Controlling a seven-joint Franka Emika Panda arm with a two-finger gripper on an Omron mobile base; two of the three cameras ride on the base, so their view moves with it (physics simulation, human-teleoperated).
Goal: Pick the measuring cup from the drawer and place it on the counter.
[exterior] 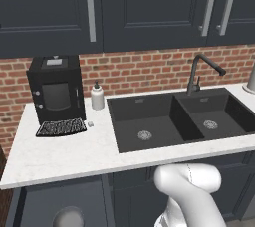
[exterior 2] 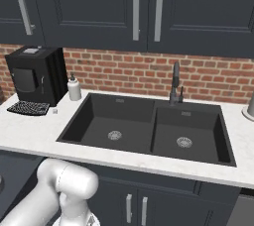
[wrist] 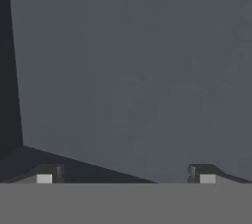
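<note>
The drawer [exterior: 55, 196] stands pulled out below the counter's [exterior: 64, 151] left end in the left base view. In it, at the frame's bottom edge, lies the light-grey round bowl of the measuring cup [exterior: 68, 218]; its handle is cut off from view. A corner of the drawer [exterior 2: 12, 170] also shows at the lower left of the right base view. In the hand view my gripper [wrist: 125, 176] is open, its fingertips [wrist: 45, 173] wide apart with nothing between them, facing a flat dark navy-grey surface at close range.
On the counter stand a black coffee machine [exterior: 55, 91] and a white soap bottle [exterior: 97, 96]. To their right are the black double sink [exterior: 179, 119] and its faucet [exterior: 199, 71]. Tall cabinet doors hang above. My white arm [exterior: 191, 191] bends down in front of the sink cabinet.
</note>
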